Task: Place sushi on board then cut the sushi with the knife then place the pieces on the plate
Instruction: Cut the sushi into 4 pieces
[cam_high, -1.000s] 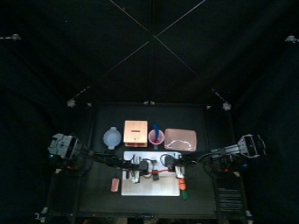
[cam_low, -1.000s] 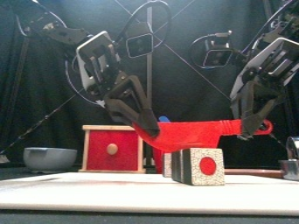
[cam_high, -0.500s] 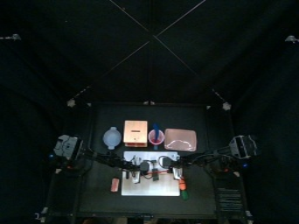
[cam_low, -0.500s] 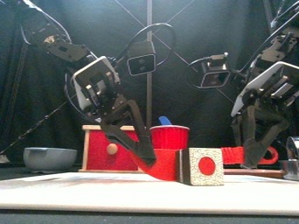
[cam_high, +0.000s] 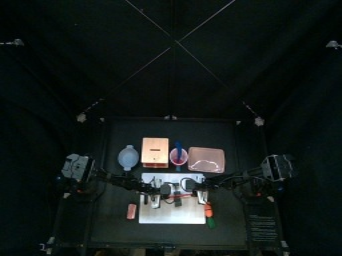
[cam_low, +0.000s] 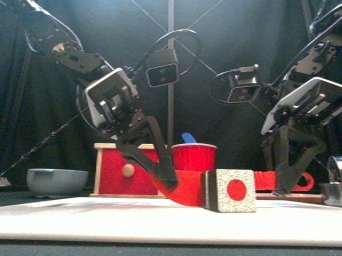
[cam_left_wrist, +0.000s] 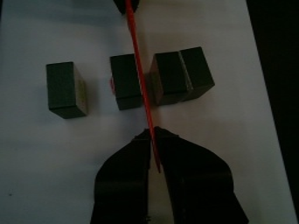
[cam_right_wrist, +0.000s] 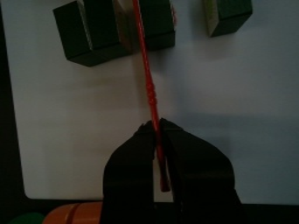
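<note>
Sushi (cam_left_wrist: 176, 77) lies on the board (cam_left_wrist: 70, 149), one block cut free, the knife (cam_left_wrist: 140, 96) pinched at both ends by left gripper (cam_left_wrist: 149, 133) and right gripper (cam_right_wrist: 158, 127) and lowered into a further cut; the plate (cam_high: 205, 157) behind the board awaits pieces.

knife (cam_right_wrist: 147, 74) end cropped, sushi pieces (cam_right_wrist: 84, 37) edge-cut

We see left arm (cam_low: 83, 62) slanting down from upper left, wrist bent, left gripper (cam_left_wrist: 149, 136) angled down toward middle, tips low. Jaws pinched together on thin red knife (cam_left_wrist: 138, 70). Right arm (cam_low: 315, 62) slants down from upper right, right gripper (cam_right_wrist: 156, 128) pointing steeply down, jaws likewise closed on same knife's other end. We note both grippers level with each other, apart, tips turned inward.
</note>
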